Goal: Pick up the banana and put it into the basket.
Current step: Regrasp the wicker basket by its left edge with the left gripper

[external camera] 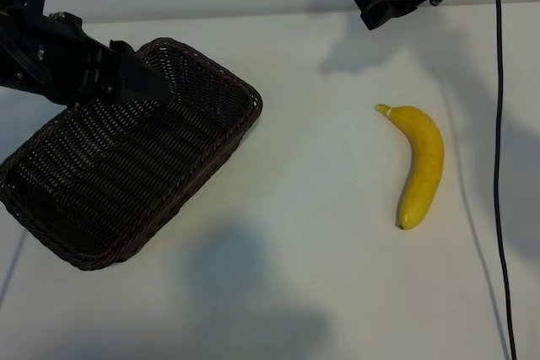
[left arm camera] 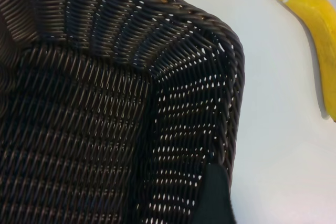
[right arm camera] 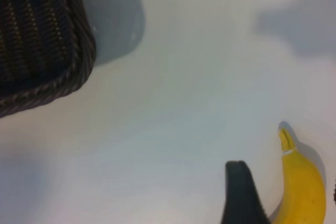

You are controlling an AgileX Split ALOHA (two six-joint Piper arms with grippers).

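Seen from above, a white table [external camera: 304,292] fills the frame. A dark brown woven basket [external camera: 101,200] sits in the left half, turned at an angle, one corner reaching toward the centre. A bright yellow banana [external camera: 420,166] lies on the bare table in the right half, well apart from the basket, its pale stem tip pointing to the upper left.

The left gripper [external camera: 139,82] hangs at the upper left over the basket's far rim, with nothing between its fingers; its jaws stand wide apart (one dark fingertip [left arm camera: 212,198] shows against the basket wall in its wrist view).

The right gripper [external camera: 380,2] is at the upper right edge of the frame, above the banana and not touching it. It is partly open and carries nothing; in its wrist view one dark finger [right arm camera: 239,192] shows just beside the banana's stem end.
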